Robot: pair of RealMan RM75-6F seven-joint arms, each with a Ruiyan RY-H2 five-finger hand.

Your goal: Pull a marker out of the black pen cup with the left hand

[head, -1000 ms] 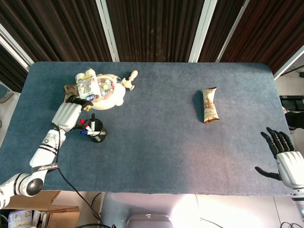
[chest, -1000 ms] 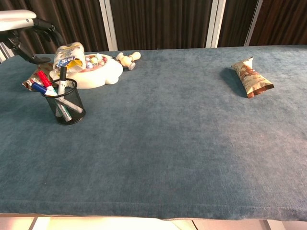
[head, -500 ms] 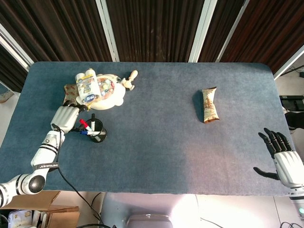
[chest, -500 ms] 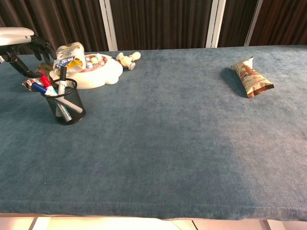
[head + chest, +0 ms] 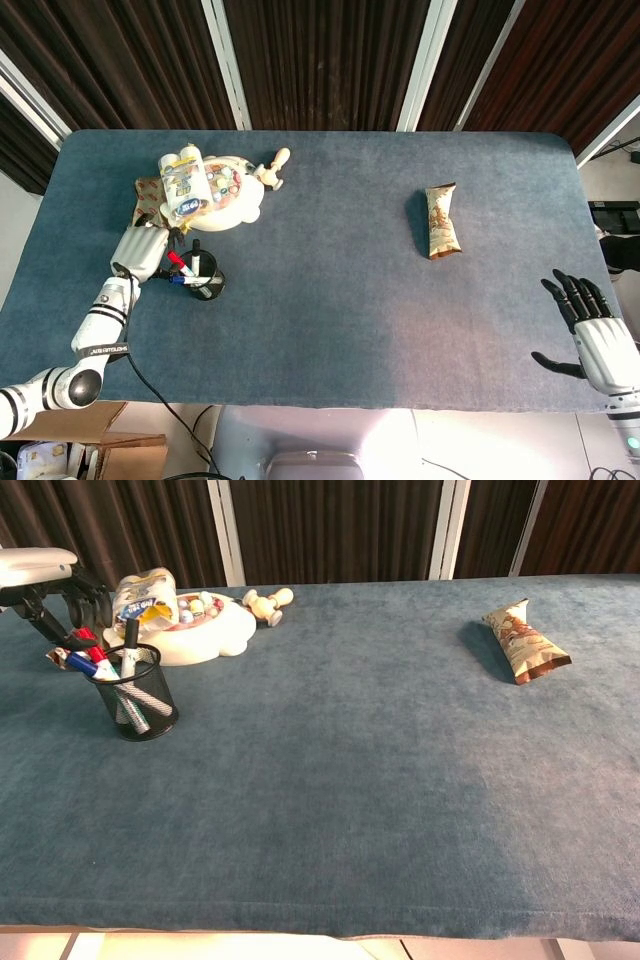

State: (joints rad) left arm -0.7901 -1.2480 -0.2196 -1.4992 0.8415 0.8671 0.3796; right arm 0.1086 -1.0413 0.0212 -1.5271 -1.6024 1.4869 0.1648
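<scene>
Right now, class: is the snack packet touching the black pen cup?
Apart. The head view shows the snack packet far right of the black pen cup, with bare table between them.

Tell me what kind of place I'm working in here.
Probably an indoor lab or demo tabletop: a table covered in blue cloth, dark slatted wall panels behind it, and staged props such as a black pen cup and a snack packet.
</scene>
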